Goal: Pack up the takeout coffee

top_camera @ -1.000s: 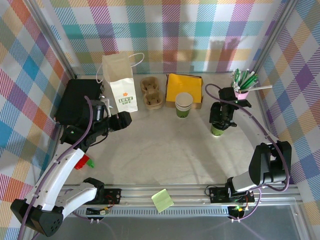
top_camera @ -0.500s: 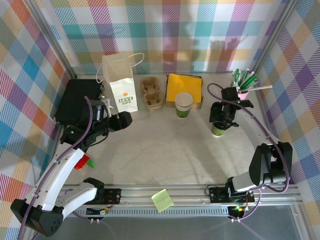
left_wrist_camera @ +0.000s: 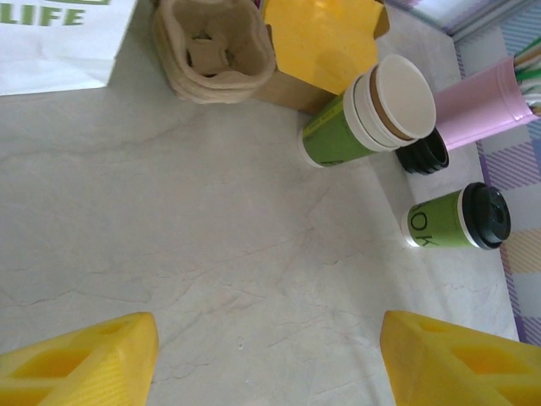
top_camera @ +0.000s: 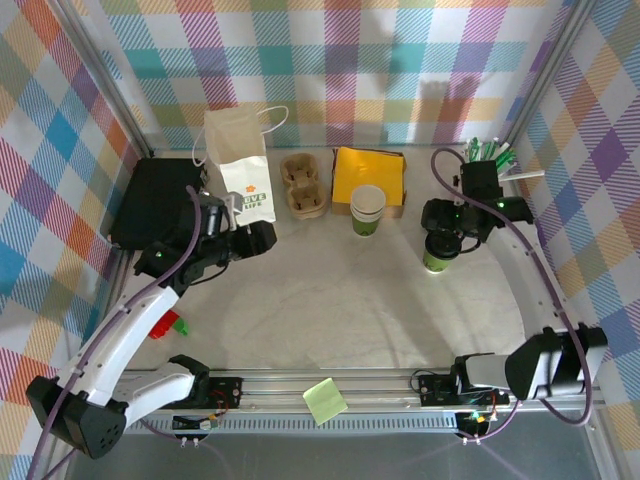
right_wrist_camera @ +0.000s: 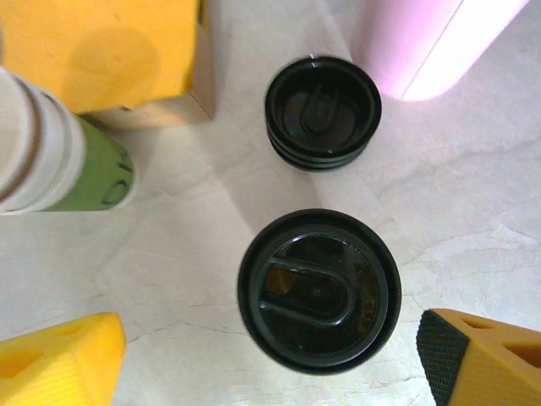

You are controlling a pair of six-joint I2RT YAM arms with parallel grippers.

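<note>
The lidded takeout coffee (top_camera: 436,259) stands right of centre in the top view, near the stack of black lids (right_wrist_camera: 322,112). The right gripper (right_wrist_camera: 270,359) has its fingers spread wide on either side of it, not touching. The left gripper (left_wrist_camera: 270,355), also spread wide, holds nothing beside the paper bag (top_camera: 240,165).

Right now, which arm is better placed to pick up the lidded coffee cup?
Right. The right hand hangs open directly over the takeout coffee, fingers either side of its black lid. The left hand sits far off beside the paper bag.

Right jaws wider, clear of takeout coffee (right_wrist_camera: 317,289)
</note>
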